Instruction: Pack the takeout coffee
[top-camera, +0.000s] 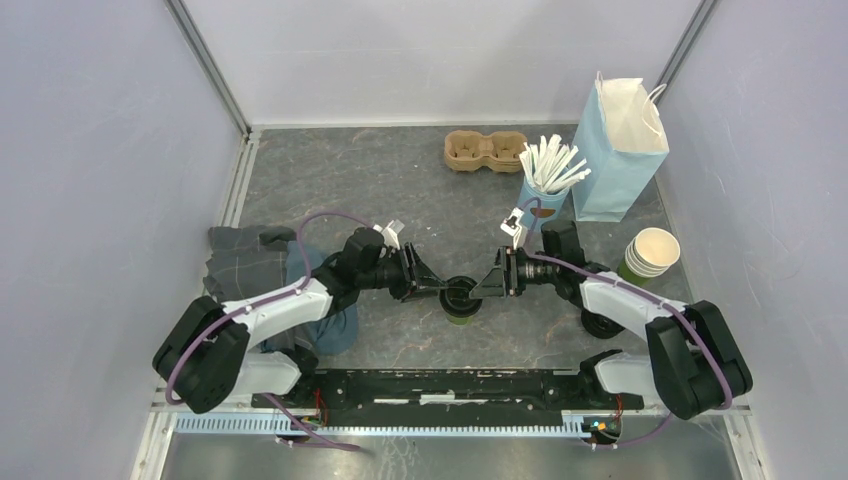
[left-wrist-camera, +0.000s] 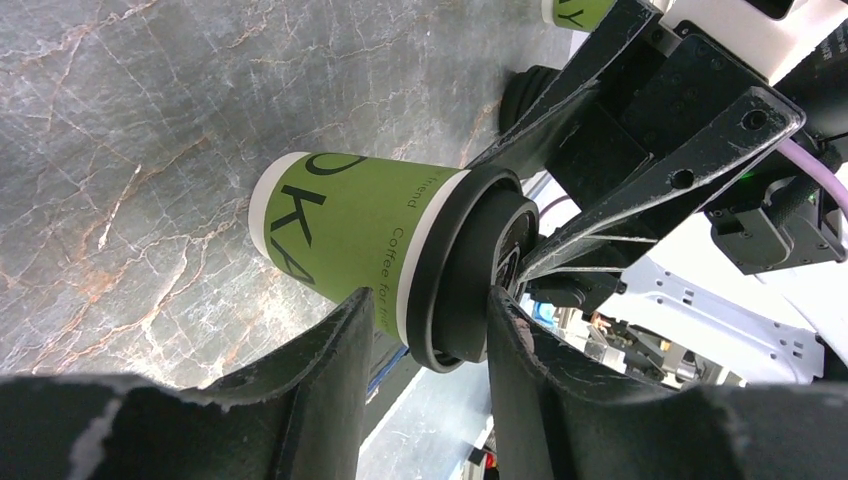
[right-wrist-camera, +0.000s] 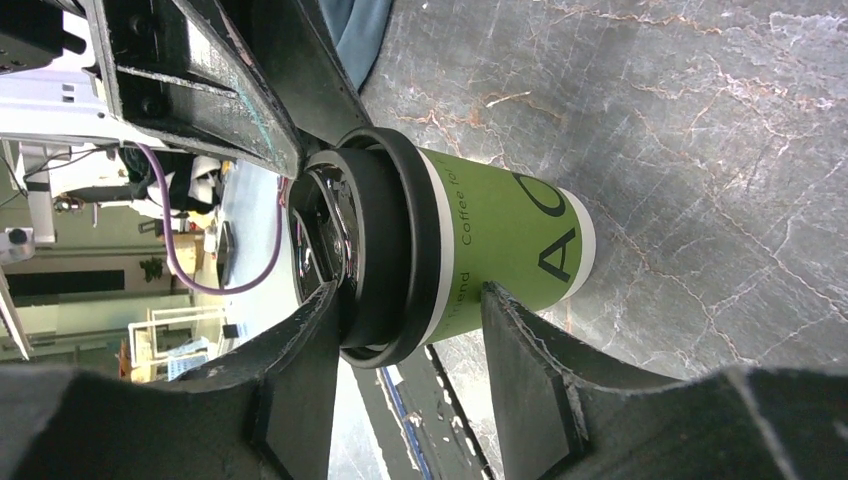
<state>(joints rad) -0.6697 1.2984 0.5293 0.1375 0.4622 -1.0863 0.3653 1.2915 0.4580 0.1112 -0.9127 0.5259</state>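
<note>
Top external view: the coffee cup (top-camera: 461, 300) is seen standing upright on the grey table (top-camera: 380, 190), near the front and in the middle. It is green and has a black lid (top-camera: 460, 294). It is met from both sides by the arms. The left gripper (top-camera: 438, 290) is placed at its left side and the right gripper (top-camera: 487, 285) at its right side. The tips of both are seen right at the lid.

The blue bag (top-camera: 620, 150) is stood at the back right, well apart from the coffee cup. Just beside the bag, a light-blue cup (top-camera: 543, 195) full of white sticks is seen. A brown cup tray (top-camera: 485, 150) is laid at the back. A stack of cups (top-camera: 652, 255) without lids is set at the right. A dark cloth (top-camera: 250, 270) is spread at the left.

From the left wrist, the two fingers of the left gripper are seen held apart, with the edge of the lid between them. From the right wrist, the same is seen for the right gripper. For the left gripper, it cannot be told if the lid is squeezed or only touched, while the right gripper is being opened.
</note>
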